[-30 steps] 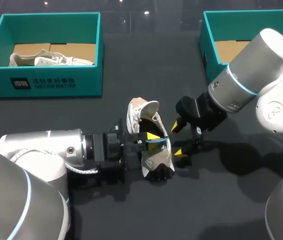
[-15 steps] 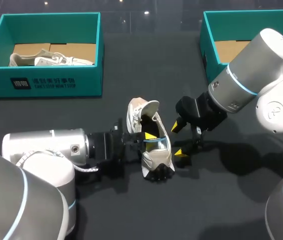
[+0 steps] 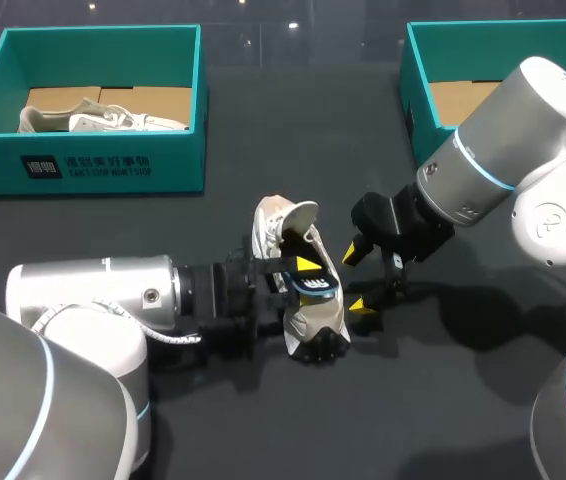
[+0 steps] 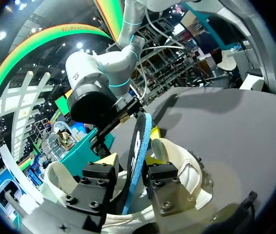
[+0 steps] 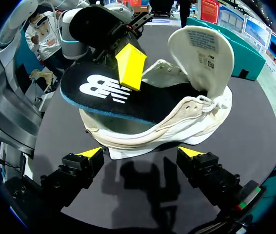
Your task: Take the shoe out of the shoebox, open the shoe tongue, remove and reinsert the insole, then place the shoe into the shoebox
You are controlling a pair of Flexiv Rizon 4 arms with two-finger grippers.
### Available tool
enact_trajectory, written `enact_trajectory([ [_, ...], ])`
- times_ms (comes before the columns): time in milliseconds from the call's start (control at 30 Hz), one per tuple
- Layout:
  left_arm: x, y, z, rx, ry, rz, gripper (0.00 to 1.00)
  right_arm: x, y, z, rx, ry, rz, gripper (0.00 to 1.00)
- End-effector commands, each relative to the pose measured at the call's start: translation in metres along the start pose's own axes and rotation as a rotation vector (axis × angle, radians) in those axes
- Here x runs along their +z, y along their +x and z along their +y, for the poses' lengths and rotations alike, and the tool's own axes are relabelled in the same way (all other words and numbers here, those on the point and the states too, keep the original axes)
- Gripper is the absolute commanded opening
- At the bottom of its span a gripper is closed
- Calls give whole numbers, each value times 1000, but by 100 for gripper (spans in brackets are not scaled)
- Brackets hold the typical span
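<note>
- The shoe [image 3: 301,310] lies near the middle of the table [image 3: 263,430], out of both boxes, with its tongue [image 5: 201,53] folded well back from the opening
- My left gripper [image 4: 130,163] is opening around the insole [image 5: 123,100]: in the left wrist view the dark foam runs edge-on between the two fingers, which stand apart with a gap
- One end of the insole sticks out past the shoe's rim; the other end is down inside, under the tongue
- My right gripper [image 3: 356,278] hangs just beside the shoe on its right, fingers spread wide and holding nothing
- I judge the insole to be light, thin and floppy; gripped at one end, it will sag and may catch on the collar, so a hold nearer its middle would steer it better
- The shoe looks light and soft in the upper and stiffer at the sole; with nothing pinning it, I expect it to drag along when the insole is pulled
- I would brace it with the right gripper across the sole or heel, not on the laces
- The box [image 3: 83,160] at the far left corner holds another shoe; the one at the far right corner shows only a cardboard liner
</note>
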State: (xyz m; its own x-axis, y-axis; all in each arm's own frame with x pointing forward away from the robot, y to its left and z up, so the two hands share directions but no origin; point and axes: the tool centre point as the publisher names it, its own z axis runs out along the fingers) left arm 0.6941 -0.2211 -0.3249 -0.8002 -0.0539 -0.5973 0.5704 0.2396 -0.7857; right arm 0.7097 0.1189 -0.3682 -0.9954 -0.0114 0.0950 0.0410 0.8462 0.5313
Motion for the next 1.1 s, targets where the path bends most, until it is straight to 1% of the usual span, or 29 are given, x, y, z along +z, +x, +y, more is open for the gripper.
enact_trajectory([
  [33, -6, 1, -12, 5, 2, -9, 29, 1, 0, 0, 0, 2, -1, 100],
  [133, -5, 0, -19, 10, 7, -11, 27, 1, 0, 0, 0, 2, -1, 100],
  [167, -4, 0, -21, 18, 5, -13, 21, 1, 0, 0, 0, 2, -1, 100],
  [233, -2, 0, -23, 21, 5, -10, 0, 1, 0, 0, 0, 2, -1, 100],
  [333, 2, 1, -21, 37, -6, -3, 0, 1, 0, 0, 0, 2, -1, 100],
  [500, 8, 6, -2, 59, -49, 18, 0, 1, 0, 0, 0, 2, -1, 100],
  [600, 9, 9, 11, 75, -90, 25, 0, 1, 0, 0, 0, 2, -1, 100],
  [733, 7, 7, 24, 87, -146, 20, 0, 1, 0, 0, 0, 2, -1, 100],
  [800, 5, 6, 29, 77, -158, 19, 0, 1, 0, 0, 0, 2, -1, 100],
  [900, 2, 4, 31, 64, -167, 15, 0, 1, 0, 0, 0, 2, -1, 100],
  [1000, -1, 2, 25, 38, -155, 16, 0, 1, 0, 0, 0, 2, -1, 100],
  [1067, -3, 1, 18, 21, -137, 18, 26, 1, 0, 0, 0, 2, -1, 100],
  [1100, -4, 0, 14, 17, -124, 15, 34, 1, 0, 0, 0, 2, -1, 100],
])
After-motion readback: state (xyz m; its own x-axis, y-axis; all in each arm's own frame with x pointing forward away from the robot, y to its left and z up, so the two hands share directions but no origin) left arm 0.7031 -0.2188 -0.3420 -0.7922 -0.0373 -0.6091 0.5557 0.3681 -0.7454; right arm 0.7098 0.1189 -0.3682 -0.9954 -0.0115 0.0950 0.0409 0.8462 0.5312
